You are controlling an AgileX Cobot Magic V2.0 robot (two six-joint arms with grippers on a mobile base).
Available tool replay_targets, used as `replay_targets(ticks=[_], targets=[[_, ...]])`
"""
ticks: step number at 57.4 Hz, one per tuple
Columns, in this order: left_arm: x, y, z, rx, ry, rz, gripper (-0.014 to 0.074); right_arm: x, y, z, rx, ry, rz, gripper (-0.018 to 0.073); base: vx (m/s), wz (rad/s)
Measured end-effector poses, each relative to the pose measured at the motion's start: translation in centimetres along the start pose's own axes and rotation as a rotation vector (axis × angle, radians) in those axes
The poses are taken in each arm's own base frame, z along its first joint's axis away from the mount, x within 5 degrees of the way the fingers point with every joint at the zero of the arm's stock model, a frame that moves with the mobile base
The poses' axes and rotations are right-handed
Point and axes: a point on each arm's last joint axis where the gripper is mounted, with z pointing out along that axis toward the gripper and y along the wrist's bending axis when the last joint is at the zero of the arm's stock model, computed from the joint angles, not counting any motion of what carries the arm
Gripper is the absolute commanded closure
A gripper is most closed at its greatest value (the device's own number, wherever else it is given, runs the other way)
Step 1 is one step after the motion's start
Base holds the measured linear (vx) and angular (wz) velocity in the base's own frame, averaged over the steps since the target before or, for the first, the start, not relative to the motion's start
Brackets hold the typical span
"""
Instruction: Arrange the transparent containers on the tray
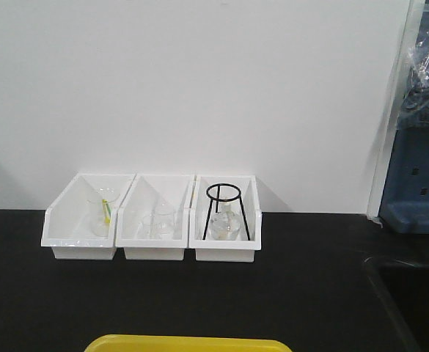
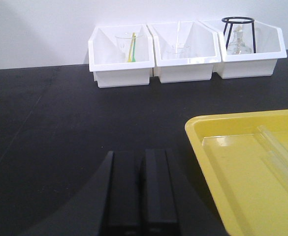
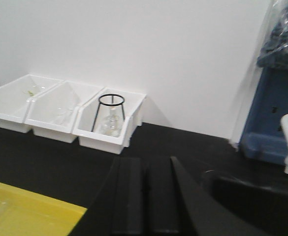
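Note:
The yellow tray (image 1: 188,342) lies at the table's front edge, cut off by the frame. In the left wrist view a slim transparent container (image 2: 280,150) lies flat in the tray (image 2: 199,130), running back-left to front-right. My left gripper (image 2: 142,154) hovers low over the black table just left of the tray, shut with nothing between its fingers. My right gripper (image 3: 146,160) is above the table to the right of the tray's corner (image 3: 45,211), also shut and empty. Neither gripper appears in the front view.
Three white open-front bins (image 1: 152,242) stand in a row against the back wall. They hold glassware, and the right one has a black ring stand (image 1: 225,209). A dark sink recess (image 1: 408,301) and a blue rack (image 1: 419,183) are on the right.

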Motion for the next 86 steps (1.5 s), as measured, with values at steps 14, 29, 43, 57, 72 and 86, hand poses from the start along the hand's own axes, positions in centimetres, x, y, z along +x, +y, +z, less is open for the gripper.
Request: replay_targets(ticks=[14,29,43,57,72,86], targets=[[0.0,0.0,0.0,0.0,-0.001,0.0,0.0604,7.4,-0.1,-0.3,0.129,0.045,-0.083,0.0572,0.0,0.0],[0.0,0.0,0.0,0.0,-0.001,0.0,0.0604,15.3,0.4,-0.1,0.227,0.033,-0.113,0.0572,0.0,0.0],[0.0,0.0,0.0,0.0,-0.001,0.0,0.0604,19.8,0.9,1.1,0.205,0.022,0.008,0.0571,0.0,0.0],[0.0,0.0,0.0,0.0,0.0,0.0,0.0604,19.6,0.9,1.1,0.203,-0.003,0.033,0.0571,0.0,0.0],[0.0,0.0,0.0,0.0,0.0,0.0,0.0604,19.6,0.9,1.1,0.203,-0.003,0.033,0.0571,0.0,0.0],[0.0,0.0,0.0,0.0,0.0,0.0,0.0604,19.6,0.9,1.1,0.203,-0.003,0.033,0.0571,0.0,0.0]])
